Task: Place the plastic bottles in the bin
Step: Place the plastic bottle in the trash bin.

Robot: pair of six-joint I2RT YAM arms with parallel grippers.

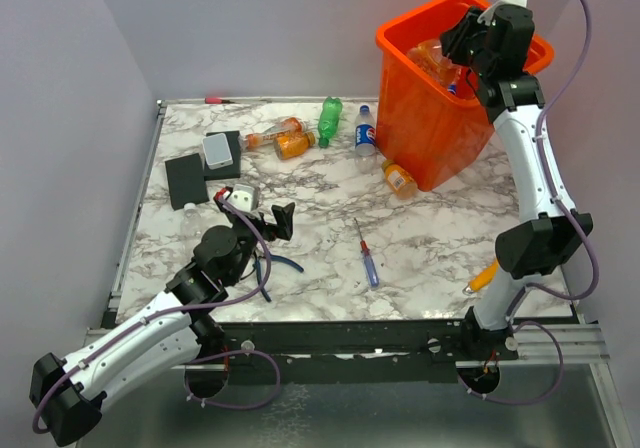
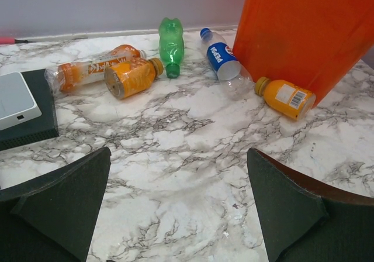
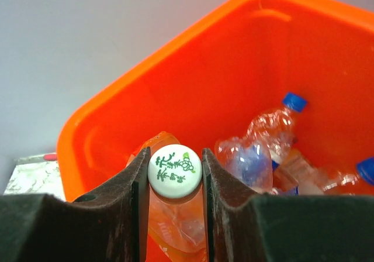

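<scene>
A: One white-capped bottle (image 3: pixel 175 224) pinched at the cap by the right claw (image 3: pixel 174 177), hanging over the bin (image 3: pixel 245 69) mouth.
B: I'd release straight down, well inside the rim. Left claw (image 2: pixel 178 209) spread wide over the desk (image 2: pixel 193 151); five loose bottles (image 2: pixel 222 57) lie near the bin.
</scene>
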